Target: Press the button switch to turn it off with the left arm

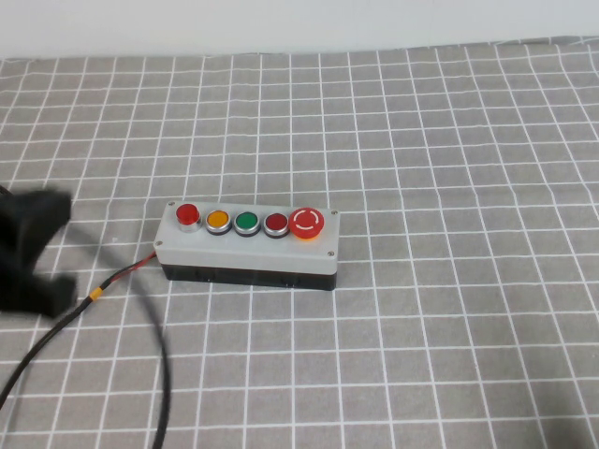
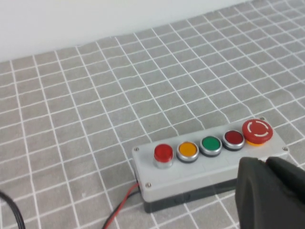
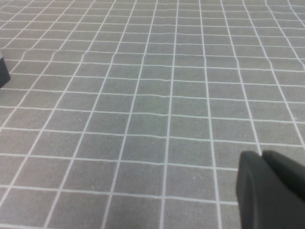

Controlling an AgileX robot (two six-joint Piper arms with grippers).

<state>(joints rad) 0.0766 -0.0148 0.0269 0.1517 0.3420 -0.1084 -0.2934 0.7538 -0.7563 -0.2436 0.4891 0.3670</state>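
Currently the small round bright-red button switch (image 1: 187, 216) with a silver ring is sitting at the left end of the grey rectangular switch box (image 1: 247, 247) on the checked grey tablecloth (image 1: 440, 140), while the black left gripper (image 1: 33, 253) is hanging well to the left of the box, holding nothing, and I cannot tell how far its claw is open. To press well, I think the arm should be coming over this end button and going straight down, not touching the neighbouring round orange button (image 1: 218, 221). Only a black part of the right gripper (image 3: 271, 191) is showing, over bare cloth, and its opening I cannot tell either.
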